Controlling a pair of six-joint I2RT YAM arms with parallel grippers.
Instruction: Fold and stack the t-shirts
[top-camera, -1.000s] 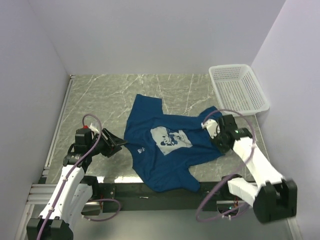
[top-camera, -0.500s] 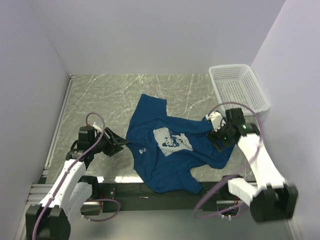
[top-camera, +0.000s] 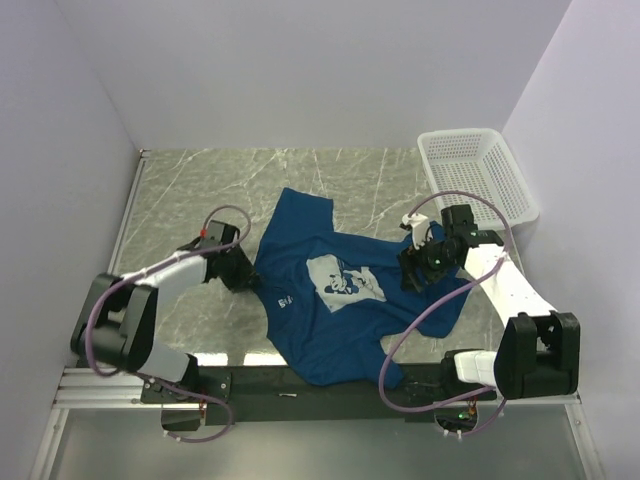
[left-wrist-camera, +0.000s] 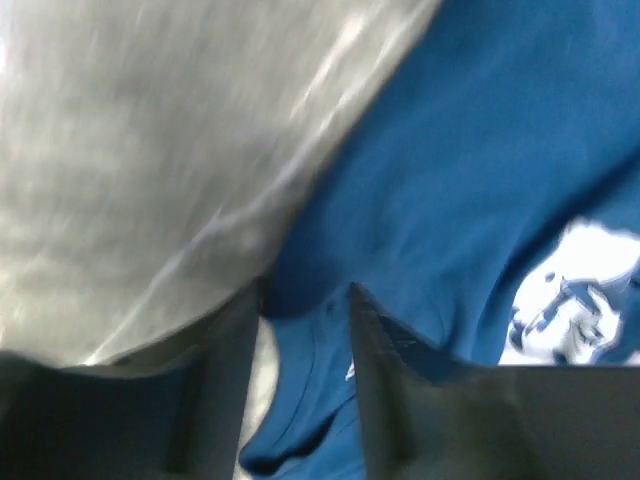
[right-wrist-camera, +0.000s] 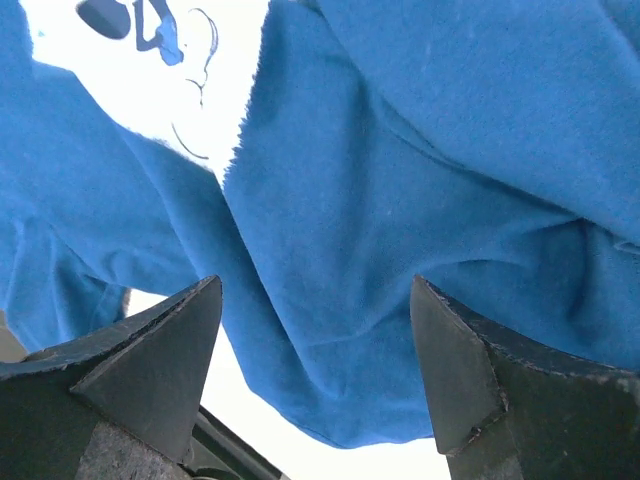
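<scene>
The dark blue t-shirt (top-camera: 320, 335) lies spread and wrinkled on the marble table (top-camera: 200, 190), with its white cartoon print (top-camera: 345, 278) facing up. My left gripper (top-camera: 250, 278) is low at the shirt's left edge. In the left wrist view the left gripper (left-wrist-camera: 303, 290) straddles a fold of the t-shirt (left-wrist-camera: 480, 150) by the collar, its jaws a narrow gap apart. My right gripper (top-camera: 410, 272) hovers over the shirt's right side. The right wrist view shows the right gripper (right-wrist-camera: 314, 285) wide open above the t-shirt (right-wrist-camera: 420, 150), holding nothing.
A white mesh basket (top-camera: 478, 178) stands at the back right corner. Walls close in the table on the left, back and right. The dark front rail (top-camera: 300, 380) runs under the shirt's near sleeve.
My right gripper opened, let go of the shirt's right side and drew back over it. My left arm swung forward onto the shirt's left edge, and its jaws narrowed.
</scene>
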